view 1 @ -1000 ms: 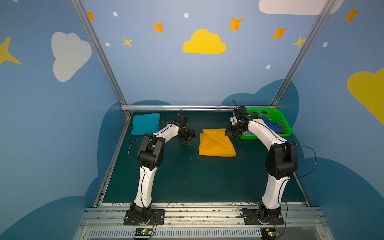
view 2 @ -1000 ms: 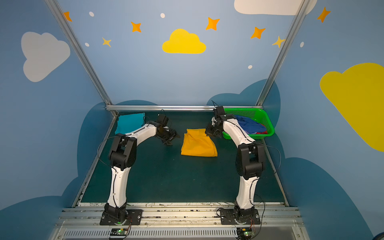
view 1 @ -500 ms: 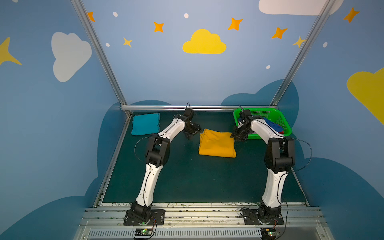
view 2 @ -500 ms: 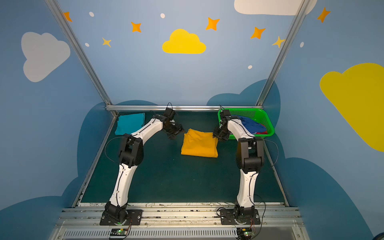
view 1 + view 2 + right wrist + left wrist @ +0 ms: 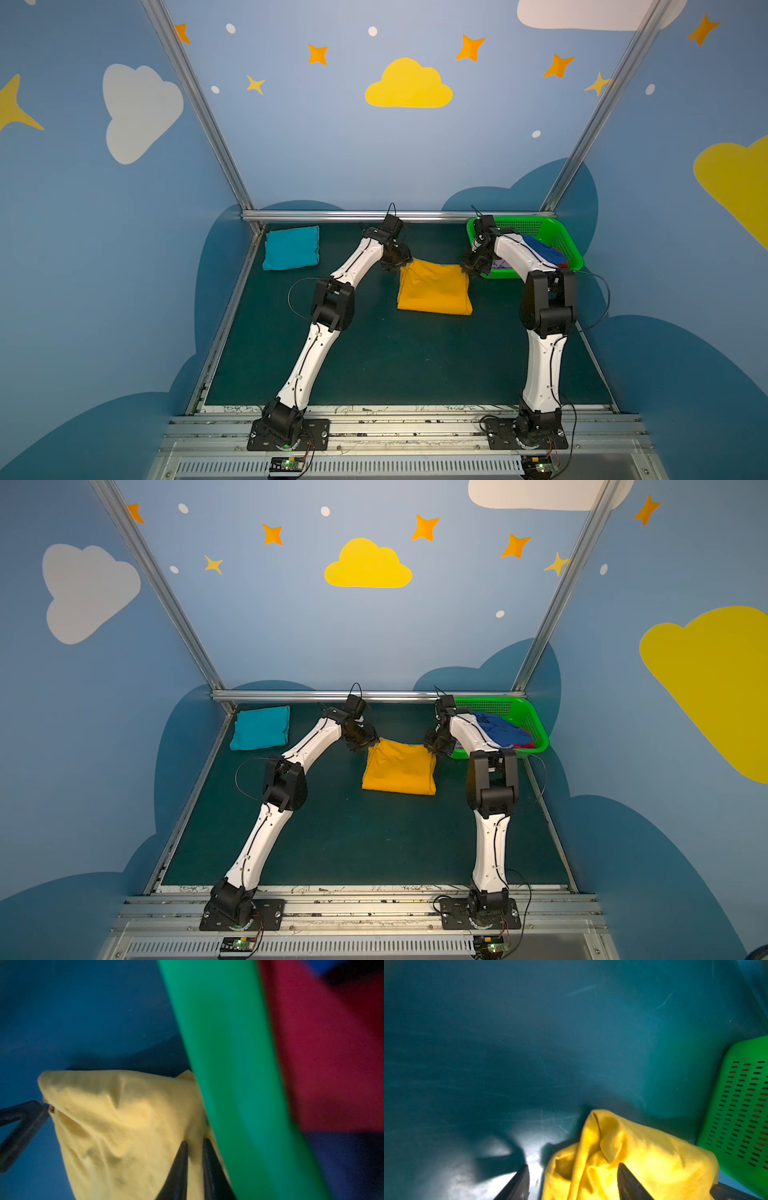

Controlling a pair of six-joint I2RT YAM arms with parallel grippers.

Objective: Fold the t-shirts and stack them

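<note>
**Both pincers are on the yellow tee's back corners now**

A second ago the left pincer [image 5: 398,262] was hanging off to the side of the yellow tee [image 5: 434,291]. Now it's parked at the far-left corner, with the right pincer [image 5: 470,266] at the far-right one, next to the green basket [image 5: 559,239].

In the left wrist view the jaws are well apart, straddling a puffy bunched corner and not squeezing yet. In the right wrist view the jaws are almost together, with a thin bit of yellow cloth pinched between them. My guess is they're lining up to drag the far edge forward for another fold.

The tee sits mid-counter [image 5: 374,357], a soft, matte, rumpled rectangle. A folded teal tee [image 5: 291,248] lies flat in the far-left corner, well apart. A blue tee [image 5: 540,248] and a red tee [image 5: 324,1059] are heaped in the perforated plastic basket.
</note>
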